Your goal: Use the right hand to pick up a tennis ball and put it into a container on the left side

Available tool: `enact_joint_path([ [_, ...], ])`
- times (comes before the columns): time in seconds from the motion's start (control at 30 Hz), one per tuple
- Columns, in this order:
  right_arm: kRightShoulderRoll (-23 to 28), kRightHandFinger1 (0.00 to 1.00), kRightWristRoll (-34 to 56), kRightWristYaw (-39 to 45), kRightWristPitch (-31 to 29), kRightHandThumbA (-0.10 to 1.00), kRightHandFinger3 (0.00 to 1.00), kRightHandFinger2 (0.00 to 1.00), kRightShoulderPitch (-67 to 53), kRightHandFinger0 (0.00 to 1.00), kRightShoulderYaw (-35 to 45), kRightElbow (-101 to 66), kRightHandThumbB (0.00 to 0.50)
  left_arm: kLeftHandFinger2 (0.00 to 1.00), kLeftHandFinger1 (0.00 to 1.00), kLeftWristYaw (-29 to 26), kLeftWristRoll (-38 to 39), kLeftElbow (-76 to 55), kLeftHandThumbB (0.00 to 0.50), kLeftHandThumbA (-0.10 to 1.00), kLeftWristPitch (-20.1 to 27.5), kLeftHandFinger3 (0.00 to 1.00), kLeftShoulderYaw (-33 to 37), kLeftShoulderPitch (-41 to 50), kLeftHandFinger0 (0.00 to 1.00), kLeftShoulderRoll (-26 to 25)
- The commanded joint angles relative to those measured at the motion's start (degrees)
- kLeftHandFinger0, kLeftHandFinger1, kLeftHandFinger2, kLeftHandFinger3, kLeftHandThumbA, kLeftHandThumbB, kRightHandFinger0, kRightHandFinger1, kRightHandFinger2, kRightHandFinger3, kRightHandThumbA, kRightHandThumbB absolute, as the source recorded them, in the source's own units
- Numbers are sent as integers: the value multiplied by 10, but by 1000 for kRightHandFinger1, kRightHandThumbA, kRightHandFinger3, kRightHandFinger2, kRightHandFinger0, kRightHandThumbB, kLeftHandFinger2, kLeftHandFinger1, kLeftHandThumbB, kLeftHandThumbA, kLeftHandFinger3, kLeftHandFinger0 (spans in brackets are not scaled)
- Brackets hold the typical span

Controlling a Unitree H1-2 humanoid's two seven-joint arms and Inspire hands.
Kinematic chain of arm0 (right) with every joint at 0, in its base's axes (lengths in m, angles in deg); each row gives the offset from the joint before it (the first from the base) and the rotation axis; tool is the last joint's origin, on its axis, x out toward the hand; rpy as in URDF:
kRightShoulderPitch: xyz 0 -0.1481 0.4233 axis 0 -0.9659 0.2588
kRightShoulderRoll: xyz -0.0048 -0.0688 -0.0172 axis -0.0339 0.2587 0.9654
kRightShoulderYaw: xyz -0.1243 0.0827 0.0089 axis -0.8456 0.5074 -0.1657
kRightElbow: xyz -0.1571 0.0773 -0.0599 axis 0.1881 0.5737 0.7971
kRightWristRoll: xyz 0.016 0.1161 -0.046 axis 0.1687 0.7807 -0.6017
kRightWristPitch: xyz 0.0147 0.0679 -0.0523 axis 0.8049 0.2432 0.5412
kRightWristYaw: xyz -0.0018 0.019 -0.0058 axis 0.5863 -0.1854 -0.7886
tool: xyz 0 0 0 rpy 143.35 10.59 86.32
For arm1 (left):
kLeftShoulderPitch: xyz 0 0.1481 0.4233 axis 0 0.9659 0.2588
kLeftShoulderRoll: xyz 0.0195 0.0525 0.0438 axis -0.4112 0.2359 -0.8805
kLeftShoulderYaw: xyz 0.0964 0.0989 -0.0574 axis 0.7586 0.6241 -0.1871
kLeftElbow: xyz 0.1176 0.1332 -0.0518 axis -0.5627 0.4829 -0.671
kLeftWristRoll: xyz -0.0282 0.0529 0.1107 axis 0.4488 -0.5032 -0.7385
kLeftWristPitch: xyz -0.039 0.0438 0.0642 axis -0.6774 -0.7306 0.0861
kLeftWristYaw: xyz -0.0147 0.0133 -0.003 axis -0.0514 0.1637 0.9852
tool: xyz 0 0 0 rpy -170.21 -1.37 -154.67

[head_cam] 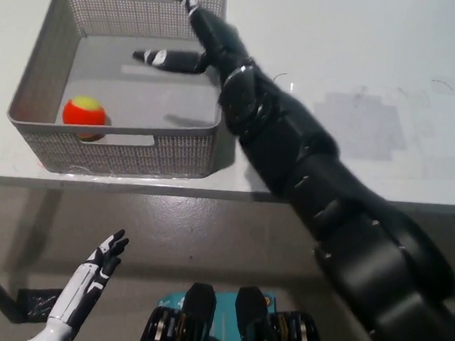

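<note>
Hovering right hand [192,44] with fingers spread over container [38,74], tennis ball [84,113] below-left inside; next, withdrawing clear.

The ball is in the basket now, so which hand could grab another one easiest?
The right hand. It is open above the basket holding the ball, over the table. The left hand hangs below the table edge.

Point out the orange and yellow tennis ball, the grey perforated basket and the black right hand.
orange and yellow tennis ball [84,113], head view, middle of its orange face.
grey perforated basket [145,155], head view, its near wall.
black right hand [200,44], head view, middle of the open hand.
</note>
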State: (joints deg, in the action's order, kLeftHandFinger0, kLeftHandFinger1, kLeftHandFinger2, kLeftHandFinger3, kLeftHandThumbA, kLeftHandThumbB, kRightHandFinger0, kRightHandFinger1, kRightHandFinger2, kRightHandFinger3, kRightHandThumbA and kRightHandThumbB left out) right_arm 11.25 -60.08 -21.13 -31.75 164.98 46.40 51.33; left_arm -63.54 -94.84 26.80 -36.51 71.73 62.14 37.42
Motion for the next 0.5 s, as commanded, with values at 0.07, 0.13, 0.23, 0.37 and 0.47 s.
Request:
enact_joint_path([
  [0.07, 90, 1000, 23, 35, 16, 1000, 1000, 1000, -59, 1000, 56, -282, 476, 1000, 1000, 10, 3, -10, 356, 1000, 17, 1000, 2, -12, 1000, -13],
  [0.13, 128, 1000, 21, 50, 37, 1000, 1000, 1000, -119, 1000, 72, -422, 439, 1000, 1000, 14, 11, -12, 367, 1000, 7, 1000, 0, -9, 1000, -14],
  [0.23, 156, 1000, 19, 54, 82, 1000, 1000, 1000, -181, 1000, 97, -546, 495, 1000, 1000, 12, 2, -12, 348, 1000, 13, 1000, 3, -7, 1000, -14],
  [0.37, 192, 1000, 60, 61, 71, 1000, 1000, 1000, -279, 1000, 143, -680, 437, 1000, 1000, 12, -3, -18, 346, 1000, 7, 1000, 4, -2, 1000, -16],
  [0.47, 209, 1000, 64, 54, 67, 1000, 1000, 1000, -376, 1000, 169, -777, 420, 1000, 1000, 11, -6, -14, 342, 1000, 12, 1000, 5, -2, 1000, -17],
])
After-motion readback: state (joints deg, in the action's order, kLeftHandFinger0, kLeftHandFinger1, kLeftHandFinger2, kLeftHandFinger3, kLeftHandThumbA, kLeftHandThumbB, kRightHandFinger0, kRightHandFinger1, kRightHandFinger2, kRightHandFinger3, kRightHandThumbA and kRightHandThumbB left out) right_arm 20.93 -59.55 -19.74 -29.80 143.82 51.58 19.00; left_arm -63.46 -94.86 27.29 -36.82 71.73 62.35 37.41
